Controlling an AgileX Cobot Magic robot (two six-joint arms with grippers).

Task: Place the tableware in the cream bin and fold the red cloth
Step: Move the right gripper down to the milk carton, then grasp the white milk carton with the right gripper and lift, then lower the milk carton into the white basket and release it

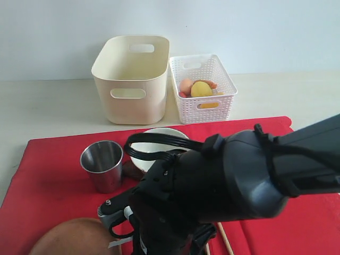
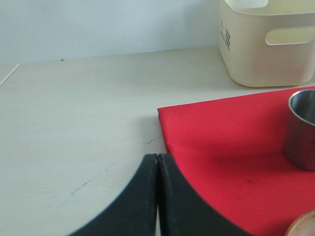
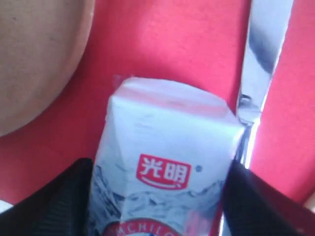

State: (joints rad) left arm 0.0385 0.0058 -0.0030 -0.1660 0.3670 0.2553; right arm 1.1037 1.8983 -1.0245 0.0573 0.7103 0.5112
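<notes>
The red cloth (image 1: 48, 180) lies spread on the table. On it stand the steel cup (image 1: 102, 164) and the pale bowl (image 1: 159, 139), which is half hidden behind my right arm. A dark bit of the wooden spoon (image 1: 132, 170) shows between them. The brown wooden plate (image 1: 74, 238) and two chopsticks (image 1: 226, 240) lie at the front. My right gripper (image 3: 160, 172) is closing on the small carton (image 3: 167, 128), with the plate (image 3: 34, 54) on one side and the metal knife (image 3: 261, 59) on the other. My left gripper (image 2: 158, 157) is shut and empty well short of the cloth's far left corner (image 2: 226, 132). The cream bin (image 1: 131, 79) stands behind the cloth.
A white lattice basket (image 1: 203, 87) holding food stands right of the cream bin. My right arm fills the lower middle of the exterior view and hides the cloth's middle. Bare pale table (image 2: 74, 123) lies left of the cloth. The cup (image 2: 302, 128) stands close to the bin (image 2: 266, 54).
</notes>
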